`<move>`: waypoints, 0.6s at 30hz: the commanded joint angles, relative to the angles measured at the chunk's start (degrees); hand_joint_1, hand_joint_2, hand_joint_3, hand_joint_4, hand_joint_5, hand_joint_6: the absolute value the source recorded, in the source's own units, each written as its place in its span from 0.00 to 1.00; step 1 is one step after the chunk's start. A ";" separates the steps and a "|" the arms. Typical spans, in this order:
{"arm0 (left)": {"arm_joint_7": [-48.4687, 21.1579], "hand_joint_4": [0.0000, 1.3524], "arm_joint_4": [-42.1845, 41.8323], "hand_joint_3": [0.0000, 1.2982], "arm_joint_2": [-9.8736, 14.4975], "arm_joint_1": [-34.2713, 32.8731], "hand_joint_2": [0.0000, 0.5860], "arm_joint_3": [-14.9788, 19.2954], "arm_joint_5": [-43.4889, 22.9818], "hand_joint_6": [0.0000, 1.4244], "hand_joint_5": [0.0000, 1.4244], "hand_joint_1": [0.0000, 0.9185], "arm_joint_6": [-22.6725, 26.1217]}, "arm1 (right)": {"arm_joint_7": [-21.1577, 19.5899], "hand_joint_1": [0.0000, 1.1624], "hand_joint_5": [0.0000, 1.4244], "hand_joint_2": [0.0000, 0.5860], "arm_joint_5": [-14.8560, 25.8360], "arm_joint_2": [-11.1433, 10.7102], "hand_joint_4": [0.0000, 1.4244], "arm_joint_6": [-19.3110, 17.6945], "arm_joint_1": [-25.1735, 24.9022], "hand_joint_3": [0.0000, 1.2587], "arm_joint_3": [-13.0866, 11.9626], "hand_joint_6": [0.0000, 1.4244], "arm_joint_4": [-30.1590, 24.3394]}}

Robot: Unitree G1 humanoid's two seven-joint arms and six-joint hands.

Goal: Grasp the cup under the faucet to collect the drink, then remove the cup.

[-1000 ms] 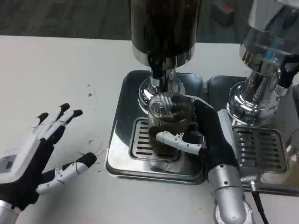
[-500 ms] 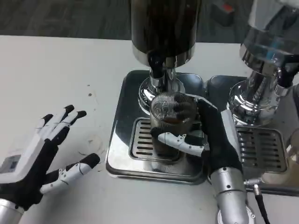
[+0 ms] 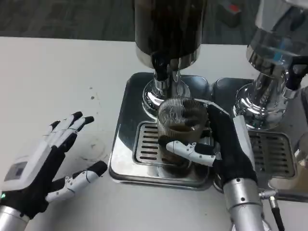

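the cup (image 3: 181,126), with some dark drink in it, was just above the grate (image 3: 147,144) below the faucet (image 3: 163,77), gripped by the right hand (image 3: 211,149), while the left hand (image 3: 50,161) lay open, empty, over the worktop (image 3: 57,72); removal seemed under way, needing a level lift.

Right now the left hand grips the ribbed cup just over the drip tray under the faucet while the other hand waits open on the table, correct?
Not quite: the right hand grips the ribbed cup, as the head view shows. The cup is held just over the drip tray under the faucet, and the left hand waits open over the table.
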 commanded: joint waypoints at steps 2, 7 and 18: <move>-0.56 0.00 0.70 0.08 0.96 -0.77 0.26 -0.53 -0.09 0.00 0.02 0.00 -0.63 | 0.51 0.88 0.51 0.31 -0.26 0.08 0.46 -0.06 1.42 0.44 0.42 0.57 -3.25; -0.86 0.00 0.92 0.00 1.23 -0.68 0.25 -0.56 -0.47 0.00 0.00 0.00 -0.90 | 1.07 0.88 0.52 0.31 -0.22 -0.24 0.46 -0.55 3.31 0.44 0.63 0.58 -5.11; -1.47 0.00 -0.95 0.00 3.17 -0.28 0.23 -0.75 1.22 0.00 0.00 0.00 0.77 | 3.67 0.84 0.53 0.31 -0.12 -1.31 0.47 0.05 4.58 0.45 0.53 0.60 -8.77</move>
